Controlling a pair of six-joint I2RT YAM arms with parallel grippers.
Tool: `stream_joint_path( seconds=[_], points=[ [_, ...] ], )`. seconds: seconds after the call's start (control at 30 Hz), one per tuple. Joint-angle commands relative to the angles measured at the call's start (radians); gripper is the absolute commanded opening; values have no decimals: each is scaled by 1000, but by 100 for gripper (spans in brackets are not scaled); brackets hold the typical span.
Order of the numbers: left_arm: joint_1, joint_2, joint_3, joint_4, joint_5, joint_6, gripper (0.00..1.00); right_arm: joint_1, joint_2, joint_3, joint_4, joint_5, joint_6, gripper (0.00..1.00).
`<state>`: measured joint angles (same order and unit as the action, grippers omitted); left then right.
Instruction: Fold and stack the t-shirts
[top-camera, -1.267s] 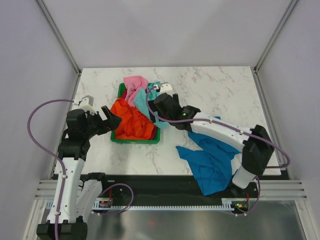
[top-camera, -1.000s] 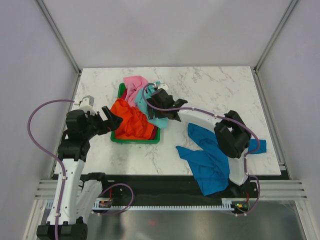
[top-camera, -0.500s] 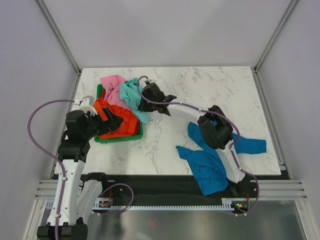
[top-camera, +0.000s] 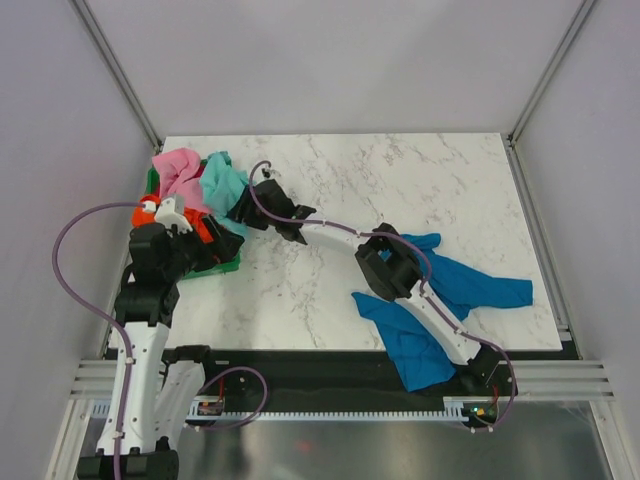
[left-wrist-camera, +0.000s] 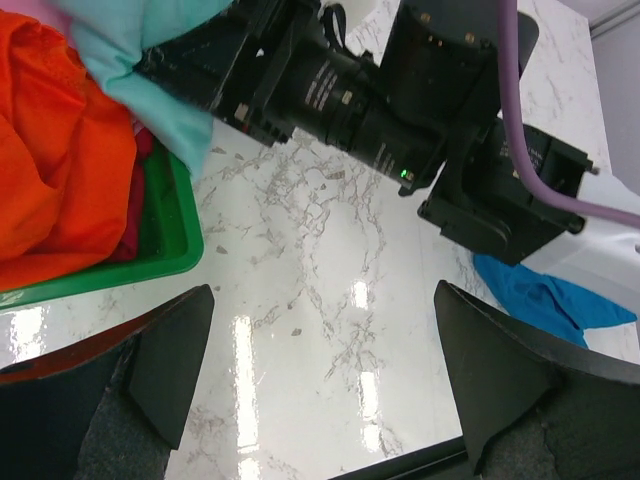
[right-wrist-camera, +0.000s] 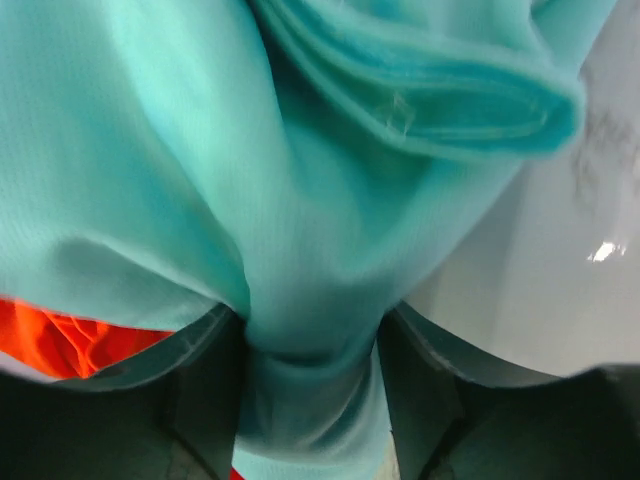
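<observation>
The right wrist view shows the right tool (right-wrist-camera: 308, 395) clenched on the mint shirt (right-wrist-camera: 200, 150). Overhead, that shirt drapes the basket (top-camera: 228, 266), and the blue shirt (top-camera: 480, 286) sprawls on the counter (top-camera: 400, 180). The left tool (left-wrist-camera: 322, 295) gapes wide.

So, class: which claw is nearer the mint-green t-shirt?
Right. The right claw is closed on the mint-green t-shirt, bunched in its grip. The left claw hangs open near the green basket, not touching that shirt.

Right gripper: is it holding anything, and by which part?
Yes: the right gripper pinches the mint-green t-shirt by a bunched fold between its fingers; which part of the shirt cannot be told.
</observation>
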<state>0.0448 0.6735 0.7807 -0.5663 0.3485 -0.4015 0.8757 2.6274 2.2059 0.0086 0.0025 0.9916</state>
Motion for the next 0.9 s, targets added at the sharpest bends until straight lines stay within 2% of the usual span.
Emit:
stream_joint_path(
  seconds=[0.0, 0.03, 0.27, 0.37, 0.4, 0.43, 0.5, 0.6, 0.67, 0.77, 0.87],
  points=[
    [10, 1, -1, 29, -15, 33, 100, 26, -98, -75, 32, 14, -46, 64],
    [13, 6, 0, 28, -19, 30, 100, 26, -124, -63, 10, 11, -85, 67],
    [30, -3, 3, 20, -39, 27, 100, 77, -256, -69, -84, 51, -381, 73],
    [32, -32, 3, 16, -69, 26, 100, 114, -276, -63, -65, -27, -496, 79],
    [32, -37, 3, 16, -84, 26, 100, 120, -279, -61, -65, -51, -530, 84],
    [32, -38, 3, 13, -97, 24, 100, 124, -283, -61, -71, -70, -539, 98],
    [32, -37, 8, 5, -130, 23, 100, 129, -305, -90, -73, -82, -544, 98],
    [33, -32, 29, -29, -205, 15, 100, 129, -369, -196, 23, -215, -573, 98],
    [41, -69, 29, -41, -235, 9, 100, 138, -389, -210, 24, -295, -613, 98],
    [44, -116, 28, -40, -275, 4, 100, 132, -402, -195, -37, -289, -636, 98],
    [44, -138, 29, -50, -324, 4, 100, 102, -429, -236, -68, -263, -582, 98]
  ],
)
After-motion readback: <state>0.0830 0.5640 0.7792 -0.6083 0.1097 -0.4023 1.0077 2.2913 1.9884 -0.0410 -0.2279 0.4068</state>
